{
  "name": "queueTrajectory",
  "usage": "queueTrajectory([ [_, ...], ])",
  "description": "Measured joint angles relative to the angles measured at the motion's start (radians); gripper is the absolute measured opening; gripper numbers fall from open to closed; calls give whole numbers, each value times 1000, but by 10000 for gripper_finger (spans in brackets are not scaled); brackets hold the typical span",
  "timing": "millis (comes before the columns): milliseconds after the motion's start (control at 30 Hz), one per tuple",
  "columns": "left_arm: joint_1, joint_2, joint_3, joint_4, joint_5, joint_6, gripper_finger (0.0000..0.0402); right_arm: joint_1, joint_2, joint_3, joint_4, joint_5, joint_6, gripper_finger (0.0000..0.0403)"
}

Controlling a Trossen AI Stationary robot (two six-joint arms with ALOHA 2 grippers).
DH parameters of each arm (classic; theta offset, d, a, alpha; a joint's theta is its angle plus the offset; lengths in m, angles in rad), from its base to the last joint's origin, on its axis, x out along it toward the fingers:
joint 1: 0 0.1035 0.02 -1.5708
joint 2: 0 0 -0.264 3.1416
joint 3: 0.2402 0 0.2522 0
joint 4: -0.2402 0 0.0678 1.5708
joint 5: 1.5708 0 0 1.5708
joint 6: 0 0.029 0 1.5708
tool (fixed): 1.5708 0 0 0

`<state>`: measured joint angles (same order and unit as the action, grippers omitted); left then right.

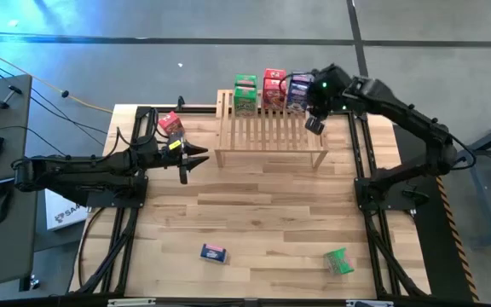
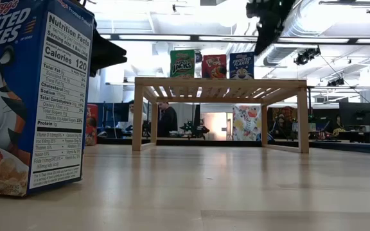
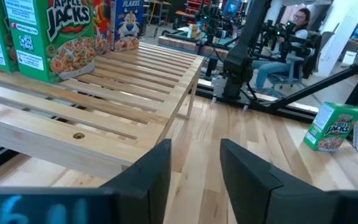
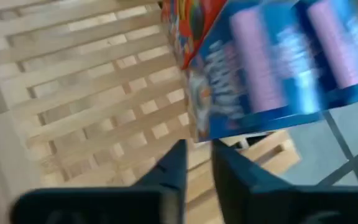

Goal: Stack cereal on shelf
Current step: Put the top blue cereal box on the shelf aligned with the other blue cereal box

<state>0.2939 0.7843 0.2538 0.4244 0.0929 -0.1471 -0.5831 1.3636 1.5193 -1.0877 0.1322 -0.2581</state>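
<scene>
on the wood table [image 1: 262, 213], shelf [image 1: 271, 136]; both grippers empty, fingers slightly apart.

**Materials and finishes, quick pass**

Table [image 1: 254, 213]: light wood planks, smooth, faint satin sheen in the low view. Shelf [image 1: 271, 136]: pale bare wood slats, matt, grain visible, one knot on the front rail. Cereal boxes: printed cardboard, slightly glossy: green box [image 1: 245, 94], red box [image 1: 274, 88], blue box [image 1: 298, 92] on the shelf. Big blue box [image 2: 34, 96] near the low camera shows smooth printed card. Left gripper [image 3: 194, 171] fingers: dark matt plastic-looking. Arm frames [image 1: 118, 183]: black metal, dull.
</scene>
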Motion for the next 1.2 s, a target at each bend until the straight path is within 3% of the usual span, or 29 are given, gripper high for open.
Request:
queueTrajectory([
  [100,0,0,0,0,1,0,102,-4,-40,-127,118,4,20,9],
  [400,0,0,0,0,2,1,39,-13,-77,-335,380,74,37,22],
  [700,0,0,0,-1,2,2,12,-14,-74,-359,466,72,33,1],
  [1200,39,0,0,-1,2,18,9,-14,-75,-359,538,77,-5,0],
])
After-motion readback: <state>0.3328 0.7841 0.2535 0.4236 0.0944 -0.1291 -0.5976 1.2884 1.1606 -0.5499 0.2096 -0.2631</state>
